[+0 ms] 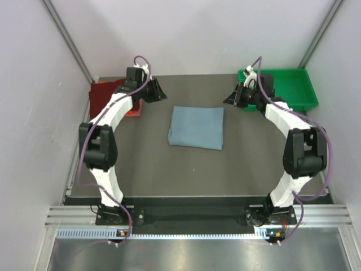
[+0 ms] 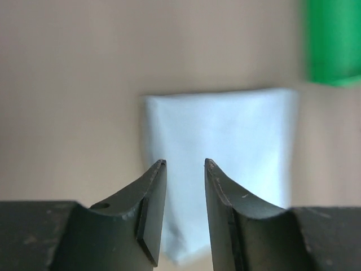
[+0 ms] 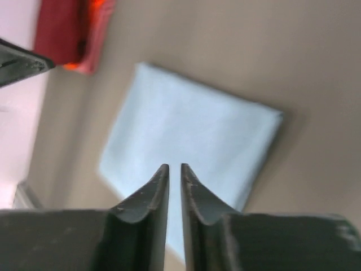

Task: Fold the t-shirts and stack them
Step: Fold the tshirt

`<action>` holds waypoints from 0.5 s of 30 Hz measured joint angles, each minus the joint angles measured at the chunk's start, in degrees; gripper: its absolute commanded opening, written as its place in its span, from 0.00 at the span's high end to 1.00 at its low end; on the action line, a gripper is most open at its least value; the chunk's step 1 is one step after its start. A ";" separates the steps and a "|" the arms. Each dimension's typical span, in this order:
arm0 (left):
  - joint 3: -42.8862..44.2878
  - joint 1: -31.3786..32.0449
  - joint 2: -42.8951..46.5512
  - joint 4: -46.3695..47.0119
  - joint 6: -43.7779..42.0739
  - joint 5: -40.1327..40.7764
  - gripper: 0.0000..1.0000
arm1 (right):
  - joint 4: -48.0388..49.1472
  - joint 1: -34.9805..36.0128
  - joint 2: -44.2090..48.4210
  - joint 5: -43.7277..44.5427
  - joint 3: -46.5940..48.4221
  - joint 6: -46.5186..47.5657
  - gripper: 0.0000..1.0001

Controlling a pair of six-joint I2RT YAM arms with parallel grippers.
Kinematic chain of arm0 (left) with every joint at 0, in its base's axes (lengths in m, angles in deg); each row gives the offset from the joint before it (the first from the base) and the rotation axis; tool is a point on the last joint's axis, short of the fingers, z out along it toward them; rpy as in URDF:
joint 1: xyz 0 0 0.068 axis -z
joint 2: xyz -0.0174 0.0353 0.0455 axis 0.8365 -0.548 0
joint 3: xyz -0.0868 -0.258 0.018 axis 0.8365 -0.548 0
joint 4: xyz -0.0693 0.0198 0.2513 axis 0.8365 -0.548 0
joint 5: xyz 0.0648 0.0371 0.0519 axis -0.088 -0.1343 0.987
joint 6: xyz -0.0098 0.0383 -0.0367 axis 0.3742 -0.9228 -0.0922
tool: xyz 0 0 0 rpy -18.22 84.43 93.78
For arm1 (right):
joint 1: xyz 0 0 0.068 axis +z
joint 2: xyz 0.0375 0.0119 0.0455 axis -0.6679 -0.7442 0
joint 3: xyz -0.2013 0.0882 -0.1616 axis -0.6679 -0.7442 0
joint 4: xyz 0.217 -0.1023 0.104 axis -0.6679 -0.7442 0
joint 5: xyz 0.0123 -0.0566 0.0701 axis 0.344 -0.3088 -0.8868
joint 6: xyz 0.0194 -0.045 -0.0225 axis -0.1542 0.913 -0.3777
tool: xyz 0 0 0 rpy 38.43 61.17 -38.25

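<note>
Green tray (image 1: 290,87) at two o'clock; we see the grey-blue t-shirt (image 1: 196,127) folded at centre.
Left gripper (image 1: 153,90) at eleven, right gripper (image 1: 232,96) at one: jaws slightly parted, gripping nothing.

A green plastic tray (image 1: 290,84) sits in the far right corner of the dark tabletop (image 1: 186,169), its long side along the far edge. Pale, plain walls (image 1: 197,34) close in the far side and both flanks of the tabletop. A grey metal strut (image 1: 67,39) slants upward from each far corner. A ribbed aluminium rail (image 1: 192,217) spans the near edge, with a sheet of brushed metal (image 1: 192,254) below it.
</note>
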 measured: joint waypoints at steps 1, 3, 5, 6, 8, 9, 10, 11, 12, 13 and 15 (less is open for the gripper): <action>-3.39 0.22 3.76 2.19 1.60 -1.75 0.62 | 0.68 0.26 2.23 -1.62 -1.27 -0.70 0.97; -8.79 1.09 9.40 6.16 4.48 -5.07 0.62 | 2.69 0.90 5.22 -4.87 -4.11 -2.64 1.00; -13.64 2.75 12.61 10.73 7.04 -8.09 0.62 | 6.58 1.90 6.99 -8.09 -8.22 -4.90 1.00; -16.11 4.04 13.55 12.35 8.28 -9.79 0.62 | 8.55 2.73 7.50 -9.90 -10.95 -6.43 1.00; -20.79 6.32 13.92 16.65 10.47 -11.89 0.62 | 11.47 4.46 7.34 -12.50 -14.95 -8.68 1.00; -23.80 7.43 13.92 19.02 11.56 -12.83 0.61 | 12.28 5.49 7.04 -13.68 -16.63 -9.53 1.00; -26.73 8.41 13.86 20.15 12.66 -13.66 0.62 | 13.25 6.69 6.43 -15.06 -18.10 -10.32 1.00; -29.27 9.16 13.60 21.00 13.68 -14.51 0.62 | 14.29 7.78 5.70 -16.02 -18.97 -10.95 1.00; -31.36 9.64 13.16 21.84 14.75 -15.13 0.62 | 15.47 8.98 4.72 -16.98 -19.56 -11.65 1.00; -32.81 9.88 12.48 22.36 15.39 -15.47 0.62 | 16.70 10.05 3.56 -17.97 -19.80 -12.35 1.00; -34.32 9.79 10.88 22.93 16.44 -15.74 0.62 | 20.76 11.89 0.70 -20.35 -19.74 -14.60 1.00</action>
